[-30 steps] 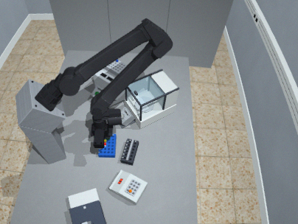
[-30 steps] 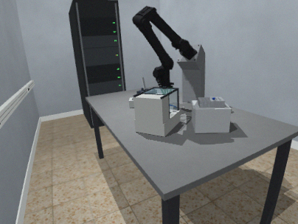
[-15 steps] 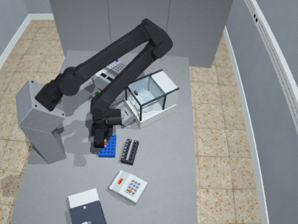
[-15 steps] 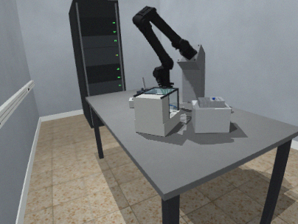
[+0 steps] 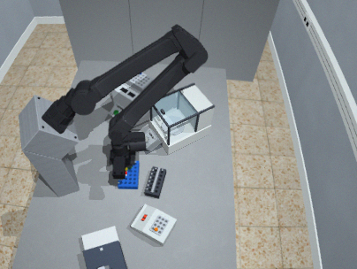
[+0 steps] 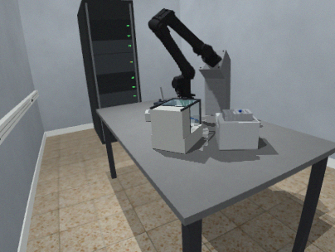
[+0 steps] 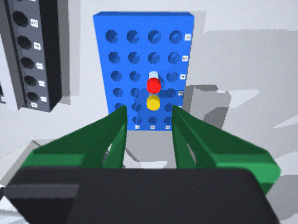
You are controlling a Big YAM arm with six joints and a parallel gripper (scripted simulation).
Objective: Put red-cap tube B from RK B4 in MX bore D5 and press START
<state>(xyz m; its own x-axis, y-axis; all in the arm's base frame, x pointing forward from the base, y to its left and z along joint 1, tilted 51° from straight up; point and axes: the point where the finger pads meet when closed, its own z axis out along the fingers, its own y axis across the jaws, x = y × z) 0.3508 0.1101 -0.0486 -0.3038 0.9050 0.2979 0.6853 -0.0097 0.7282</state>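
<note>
Gripper (image 7: 148,131) hangs over the near end of the rack (image 7: 120,55), green fingers part-spread with only air between them; it holds nothing. From the wrist view the gap looks much wider than a tube cap.

Tube B (image 7: 153,85), red cap, stands in the rack ahead of the fingertips, not yet touched. A yellow-capped tube (image 7: 153,103) sits in the next bore nearer the gripper, caps almost touching in this view.

Risks, as I judge them:
- The yellow tube lies between the fingers and B. A low, forward approach would knock or pinch it; coming down from above B looks safer.
- With this spread, a well off-centre descent puts a fingertip on B's cap and pushes the tube down or tips the rack, which is loose on the bench.
- Closing too far back would catch the wrong tube.

Room:
- Left in the wrist view, a black block (image 7: 31,60) with a row of bores lies close beside the rack; little margin there.
- Right of the rack, bare grey bench (image 7: 240,60), the freer side.
- Farther off in the top view, the balance (image 5: 183,116) stands near the arm, and the mixer (image 5: 128,92) is partly hidden under the forearm, so the D5 bore cannot be made out. The carry to it looks short but crowded.
</note>
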